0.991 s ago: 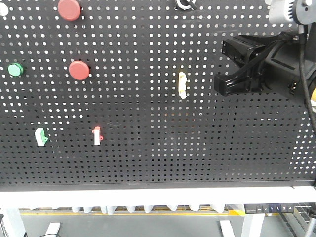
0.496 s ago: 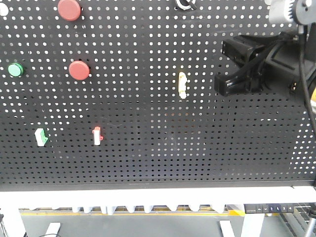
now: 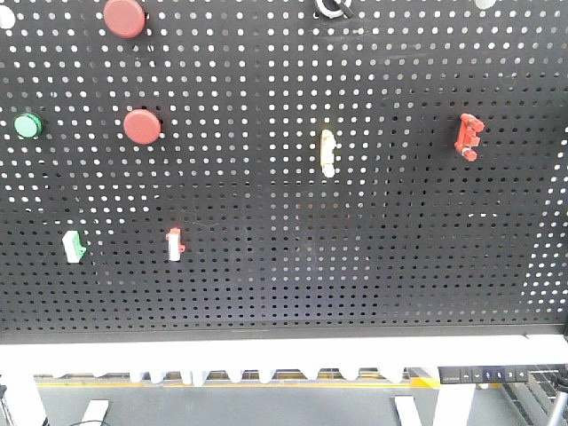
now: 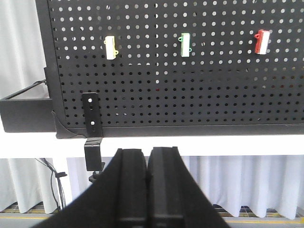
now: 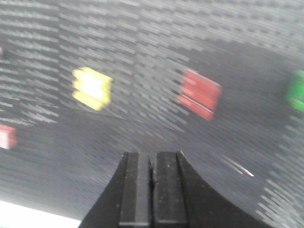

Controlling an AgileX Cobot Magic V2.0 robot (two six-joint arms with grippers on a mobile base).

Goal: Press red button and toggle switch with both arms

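— Where's the red button (image 3: 124, 16)?

— Top left of the black pegboard (image 3: 266, 293), at the upper edge of the front view. A slightly smaller red one (image 3: 142, 126) sits below it, with a green button (image 3: 27, 125) off to its left.

— And the toggle switch (image 3: 468, 136)?

— Far right of the board, all red, with nothing touching it. A pale yellow switch (image 3: 327, 152) stands upright near the middle, and a white switch with a red tab (image 3: 175, 243) lower left.

— The arms?

— Neither shows in the front view. The left pincer (image 4: 147, 159) has its fingers pressed together on nothing, below the board's bottom edge. The right pincer (image 5: 152, 164) is also closed and empty; its view is badly blurred, with a red block (image 5: 199, 93) and a yellow block (image 5: 92, 88) ahead that I can't identify.
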